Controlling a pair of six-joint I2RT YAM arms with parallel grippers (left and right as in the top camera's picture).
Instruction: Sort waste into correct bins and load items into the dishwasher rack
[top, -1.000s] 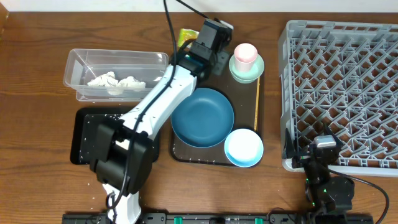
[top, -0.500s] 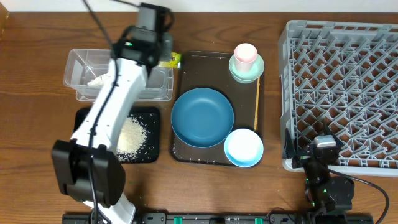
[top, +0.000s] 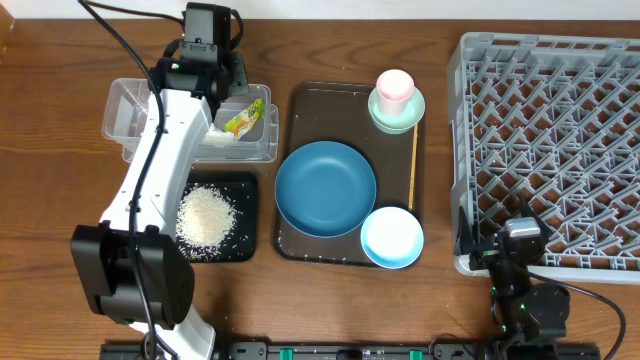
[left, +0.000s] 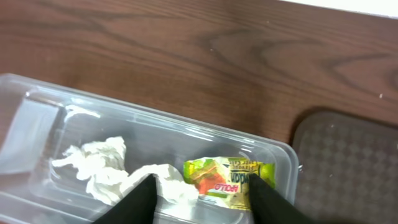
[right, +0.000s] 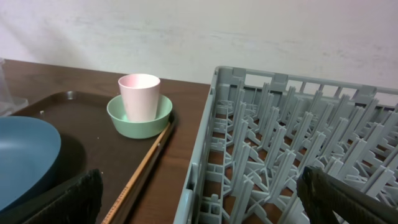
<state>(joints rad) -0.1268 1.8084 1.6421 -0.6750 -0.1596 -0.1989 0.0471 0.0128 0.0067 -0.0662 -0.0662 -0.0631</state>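
Green-and-yellow wrapper (left: 227, 177) lies in the clear tub (top: 125, 95), touching the tissue wads (left: 102, 168). The left gripper (left: 202, 190) hangs over it, fingers spread. The right gripper (right: 202, 202), also spread wide, sits beside the grey rack (top: 550, 150).

The left gripper (left: 205, 202) hangs over the clear plastic tub (left: 37, 118), its two dark fingers (left: 140, 202) spread wide at 6 o'clock in the view. Between them lies the green-and-yellow printed wrapper (left: 225, 178), with crumpled white tissue wads (left: 102, 168) at its 9 o'clock. Wooden tabletop (left: 186, 56) fills 12 o'clock, and a dark brown tray corner (left: 348, 168) sits at the tub's 3 o'clock.
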